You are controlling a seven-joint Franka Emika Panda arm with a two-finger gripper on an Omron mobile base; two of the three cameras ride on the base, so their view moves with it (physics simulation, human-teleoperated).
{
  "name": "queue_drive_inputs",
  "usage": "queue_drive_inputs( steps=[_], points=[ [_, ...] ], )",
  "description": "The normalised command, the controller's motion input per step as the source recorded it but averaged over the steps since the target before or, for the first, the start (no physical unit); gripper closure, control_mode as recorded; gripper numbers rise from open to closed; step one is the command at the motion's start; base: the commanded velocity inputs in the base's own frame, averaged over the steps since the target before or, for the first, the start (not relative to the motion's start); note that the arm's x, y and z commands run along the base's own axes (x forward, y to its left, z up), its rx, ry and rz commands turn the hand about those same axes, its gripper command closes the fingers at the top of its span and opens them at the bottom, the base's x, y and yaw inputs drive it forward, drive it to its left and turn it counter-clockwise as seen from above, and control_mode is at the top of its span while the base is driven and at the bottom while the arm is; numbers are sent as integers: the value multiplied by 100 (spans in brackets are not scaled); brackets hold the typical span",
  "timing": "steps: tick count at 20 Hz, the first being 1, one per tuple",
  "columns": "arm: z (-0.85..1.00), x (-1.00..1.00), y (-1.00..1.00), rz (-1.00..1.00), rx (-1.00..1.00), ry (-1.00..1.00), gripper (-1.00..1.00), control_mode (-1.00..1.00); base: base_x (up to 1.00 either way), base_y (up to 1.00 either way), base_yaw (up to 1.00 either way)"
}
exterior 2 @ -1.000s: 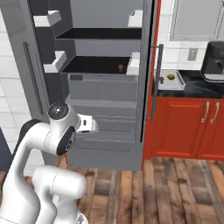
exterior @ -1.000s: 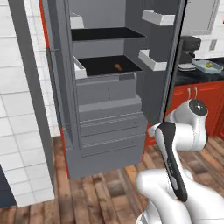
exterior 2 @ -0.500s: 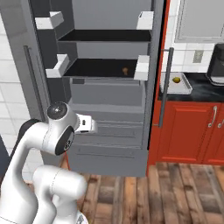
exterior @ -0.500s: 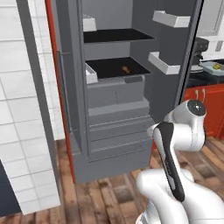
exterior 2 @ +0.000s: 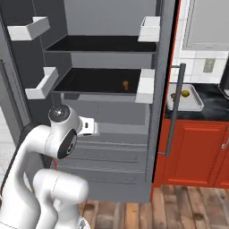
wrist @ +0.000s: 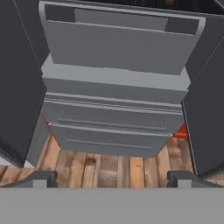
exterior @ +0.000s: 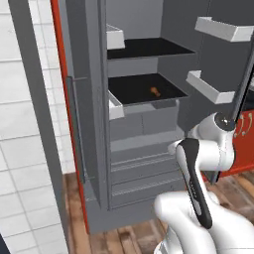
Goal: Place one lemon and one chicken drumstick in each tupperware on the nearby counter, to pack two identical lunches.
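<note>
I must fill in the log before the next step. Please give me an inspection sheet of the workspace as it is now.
Surface: black counter at right, over red cabinets.
Job's things: one tray on the counter holding small yellowish items, too small to name; small brown item on the lower fridge shelf.
Clutter: nothing seen.
Grippers: gripper open, empty, facing the fridge drawers.
Cables: nothing seen.
Surroundings: open grey fridge with door bins; wooden floor; white tiled wall.

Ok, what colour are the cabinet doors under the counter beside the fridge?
Red-brown, on the cabinet doors below the black counter; clearest in the right base view.
</note>
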Motion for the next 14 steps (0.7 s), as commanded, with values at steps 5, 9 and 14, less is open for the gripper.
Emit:
queue_drive_inputs(
  steps=[5, 9, 14],
  points=[
    [0, 0, 0, 0, 0, 0, -100, 100, 100, -8, 0],
    [0, 0, 0, 0, 0, 0, -100, 100, 100, -32, 0],
    [0, 0, 0, 0, 0, 0, -100, 100, 100, -28, 0]
  ],
)
